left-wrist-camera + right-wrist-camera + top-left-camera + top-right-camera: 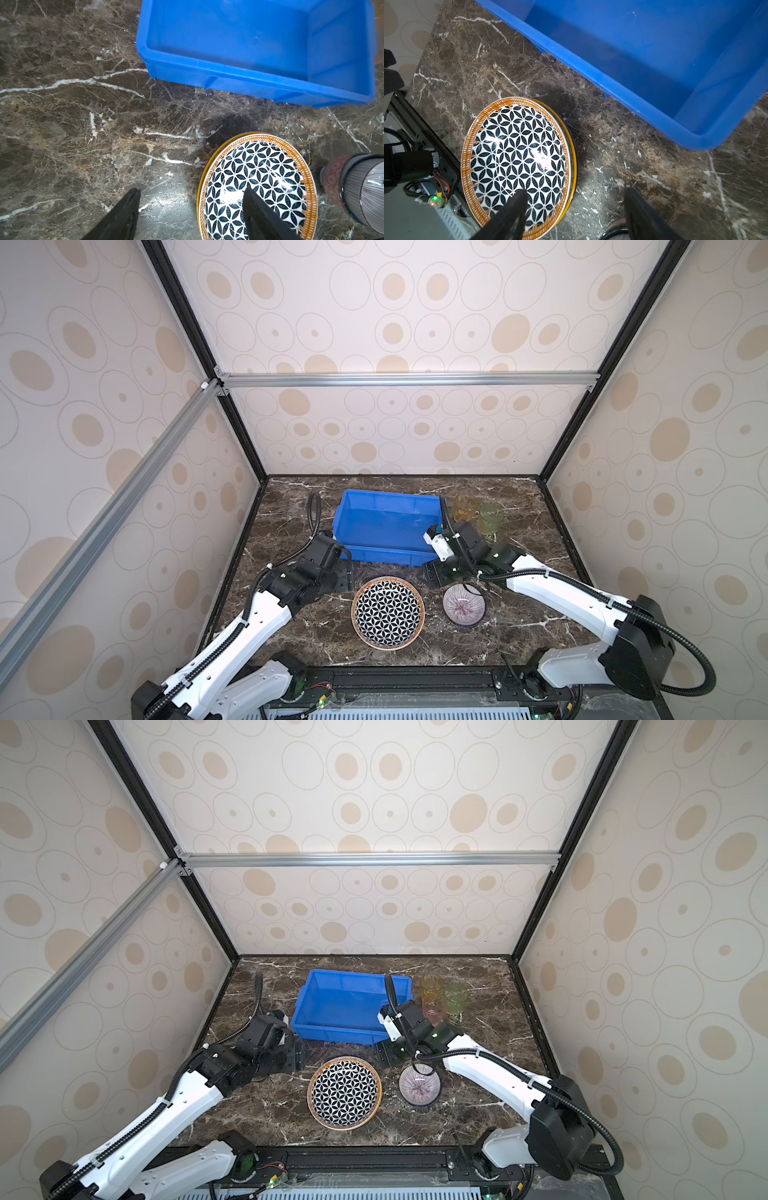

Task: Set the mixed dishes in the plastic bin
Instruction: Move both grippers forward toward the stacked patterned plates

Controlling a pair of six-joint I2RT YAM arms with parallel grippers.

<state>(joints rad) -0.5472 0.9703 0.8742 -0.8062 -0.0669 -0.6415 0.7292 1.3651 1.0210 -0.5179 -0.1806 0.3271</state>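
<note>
Lattice plate (388, 612) tops a yellow-rimmed 2nd plate (573, 158) at 6 o'clock on bench (291, 510). 1 purple-rayed bowl (464, 604) at 4. 1 blue bin (386, 560) at 12. 3 tumblers at 2: yellow (431, 984), green (456, 996), pink (434, 1009). All dishes sit outside bin. Left pincer (191, 190) & right pincer (576, 190) both spread.

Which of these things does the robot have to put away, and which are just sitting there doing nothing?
For the job:
lattice plate
purple-rayed bowl
yellow tumbler
green tumbler
pink tumbler
blue bin, where they all go

Just part of the place:
marble tabletop
patterned walls
metal frame
</note>
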